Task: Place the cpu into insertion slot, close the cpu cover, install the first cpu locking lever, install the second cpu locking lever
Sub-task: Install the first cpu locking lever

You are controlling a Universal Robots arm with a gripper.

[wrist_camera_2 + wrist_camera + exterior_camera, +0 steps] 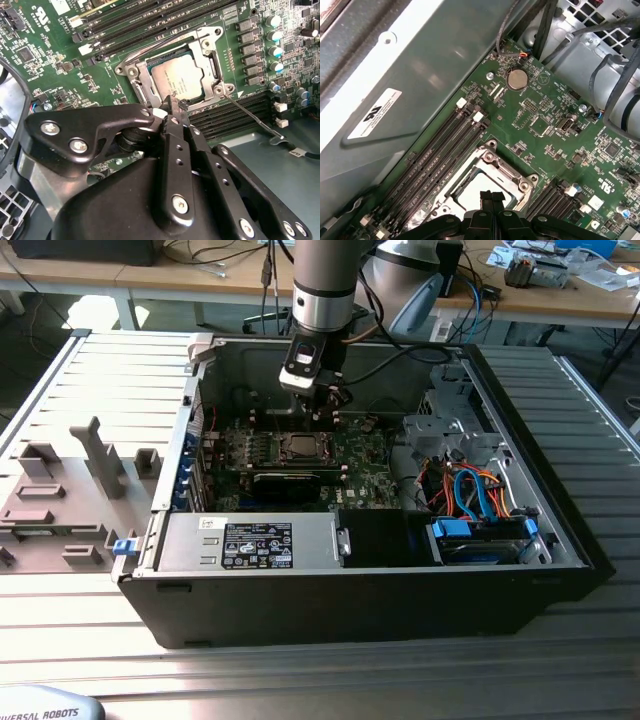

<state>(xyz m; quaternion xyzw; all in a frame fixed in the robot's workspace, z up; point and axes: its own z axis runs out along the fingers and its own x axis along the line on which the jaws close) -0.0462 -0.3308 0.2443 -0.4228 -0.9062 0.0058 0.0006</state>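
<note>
Lying flat, metal face up: cpu [181, 77], framed by cpu cover [210, 60] folded down. Your gripper [172, 101]: fingers pinched together, empty, tips at cover's edge; arm [325, 280] upright above cover.

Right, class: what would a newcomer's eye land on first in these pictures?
The open computer case in the middle of the exterior view, with the gripper reaching into it. In the second wrist view, the silver cpu sits in the green motherboard, the cpu cover framing it, the shut gripper beside its edge.
</note>
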